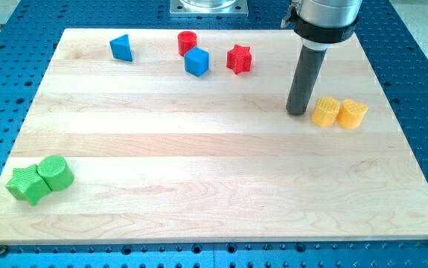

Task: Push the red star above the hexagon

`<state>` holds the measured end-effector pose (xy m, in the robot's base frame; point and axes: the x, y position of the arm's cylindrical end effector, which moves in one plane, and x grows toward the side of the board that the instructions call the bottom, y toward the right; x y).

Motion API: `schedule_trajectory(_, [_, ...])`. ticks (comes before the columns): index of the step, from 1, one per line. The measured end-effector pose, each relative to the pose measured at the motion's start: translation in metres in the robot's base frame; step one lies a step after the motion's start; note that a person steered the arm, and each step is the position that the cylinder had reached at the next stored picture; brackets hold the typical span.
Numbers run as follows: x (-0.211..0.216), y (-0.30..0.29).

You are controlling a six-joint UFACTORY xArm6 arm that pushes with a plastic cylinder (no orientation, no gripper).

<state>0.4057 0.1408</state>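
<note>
The red star lies near the view's top, right of centre, beside the blue cube. A yellow hexagon-like block sits at the view's right, touching a second yellow block on its right. My tip stands on the board just left of the yellow hexagon, almost touching it, and below and to the right of the red star.
A red cylinder sits above the blue cube. A blue triangle lies at the top left. A green star and a green cylinder touch at the bottom left. The wooden board rests on a blue perforated table.
</note>
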Motion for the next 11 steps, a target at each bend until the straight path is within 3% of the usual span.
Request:
schedule_trajectory(1, [-0.004, -0.023])
schedule_trajectory(3, [-0.032, -0.136])
schedule_trajectory(5, [-0.103, -0.131])
schedule_trajectory(6, [-0.105, -0.04])
schedule_trajectory(7, [-0.102, -0.016])
schedule_trajectory(8, [-0.106, -0.081])
schedule_trajectory(10, [-0.145, -0.035])
schedule_trajectory(11, [-0.135, -0.012])
